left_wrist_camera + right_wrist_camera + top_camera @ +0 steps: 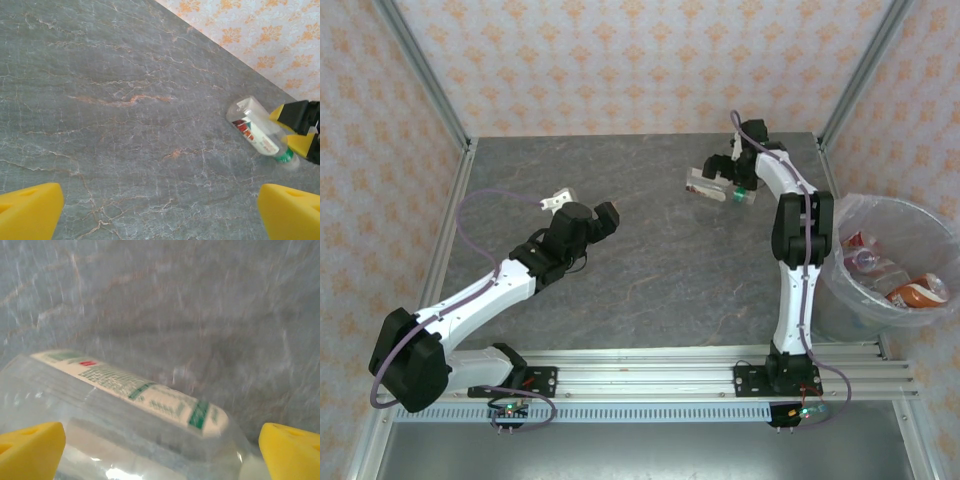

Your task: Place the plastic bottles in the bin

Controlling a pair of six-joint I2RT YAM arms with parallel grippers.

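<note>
Where the clear plastic bottle (259, 132) lies on its side, the table (650, 260) is grey and veined like marble, flat and matte. It is closed in by walls (620, 60) papered with an orange flower pattern. The bottle is smooth and round, with a white label printed red and green, and a green cap. It lies between the yellow fingers (30, 445) of my right gripper (160, 450), which stand wide apart and do not squeeze it. My left gripper (160, 210) is spread wide too, over bare table, well apart from the bottle. Other bottles (918, 292) lie in the bag-lined bin (848, 285).
</note>
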